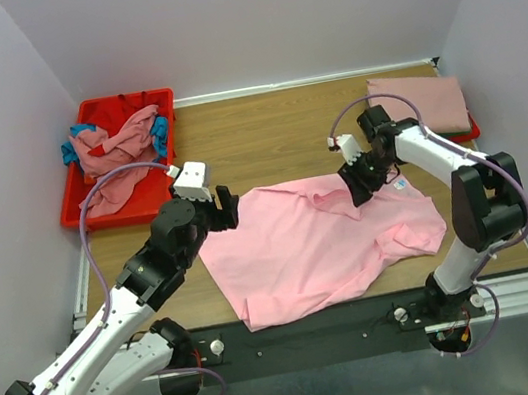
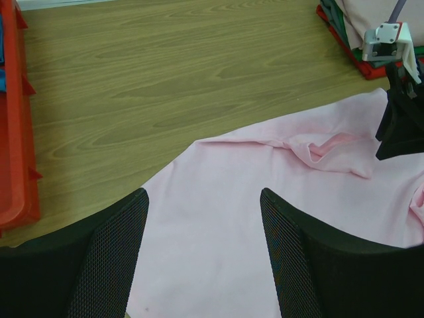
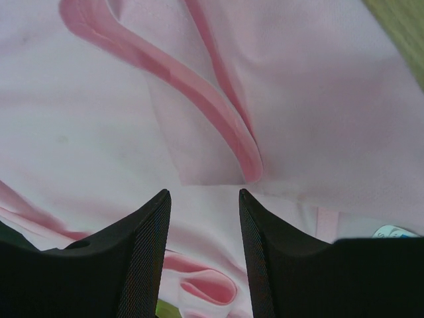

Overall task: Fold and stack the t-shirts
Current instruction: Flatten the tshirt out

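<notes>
A: Where is the shirt?

B: A light pink t-shirt [image 1: 313, 245] lies spread but wrinkled across the middle of a wooden table [image 1: 264, 137], towards the near edge. Its right side is bunched into folds.

A: What are the two grippers doing?

B: The left gripper [image 1: 228, 208] hangs over the shirt's far left corner, its jaws wide apart and holding nothing. The left wrist view shows flat pink cloth between them. The right gripper [image 1: 362, 186] is low over the folded-in sleeve at the shirt's far edge. Its jaws stand apart too, with the darker pink sleeve fold just ahead of the fingertips and no cloth pinched.

A: Are there other shirts?

B: Yes. A red bin [image 1: 77, 198] at the far left corner holds a loose heap of t-shirts [image 1: 119, 146], dusty rose with teal showing. At the far right a folded dusty rose t-shirt [image 1: 425, 99] tops a small stack, well apart from the pink one
</notes>
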